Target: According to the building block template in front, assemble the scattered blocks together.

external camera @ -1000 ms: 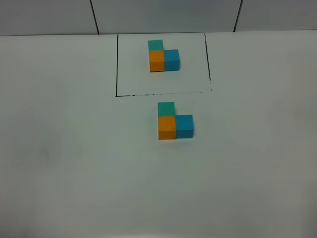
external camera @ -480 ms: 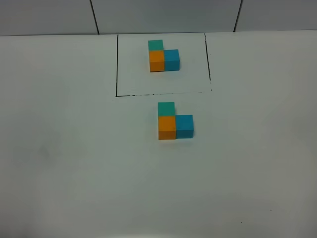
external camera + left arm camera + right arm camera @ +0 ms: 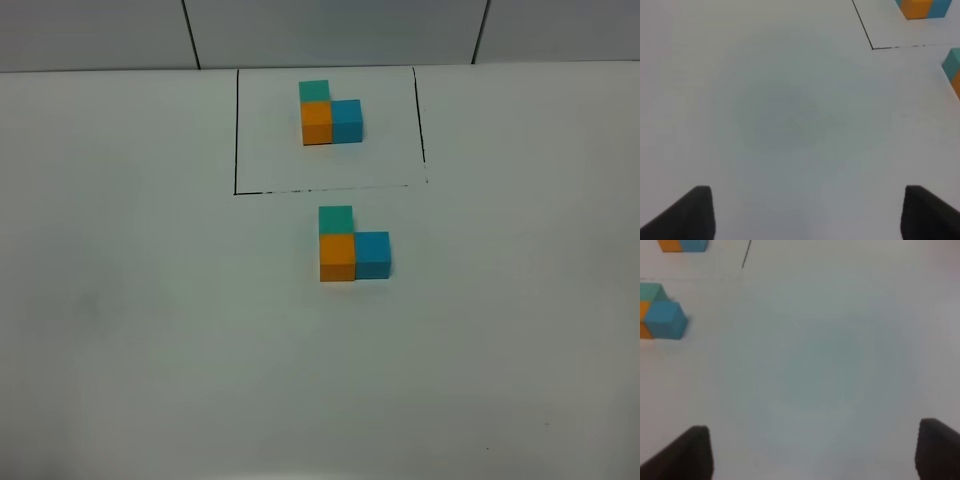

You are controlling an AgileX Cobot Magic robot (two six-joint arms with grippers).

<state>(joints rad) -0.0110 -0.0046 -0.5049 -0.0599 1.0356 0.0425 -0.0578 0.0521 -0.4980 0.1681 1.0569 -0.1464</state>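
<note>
Two L-shaped clusters of cubes sit on the white table (image 3: 130, 300), one behind the other along the centre line. Building block template (image 3: 330, 113): teal, orange, blue cubes touching, inside a thin black rectangle outline (image 3: 236, 130) at 12 o'clock, near the far table edge. Scattered blocks (image 3: 353, 246): just in front of the outline's near line, outside it. Teal cube (image 3: 335, 219) at 12 o'clock of the orange cube (image 3: 337, 257); blue cube (image 3: 372, 254) at its 3 o'clock; all three touching.

Broad bare surface runs toward 9, 3 and 6 o'clock of the cubes. Table is matte, faintly scuffed. Behind it a pale wall (image 3: 330, 30) with dark seams.

Left gripper (image 3: 807, 212): jaws stand well apart, holding and touching nothing, only bare table between the dark fingertips (image 3: 695, 212). Right gripper (image 3: 815, 452): jaws likewise spread and unloaded, fingertips (image 3: 690, 452) clear of the blocks, which lie off to one side in its view.
</note>
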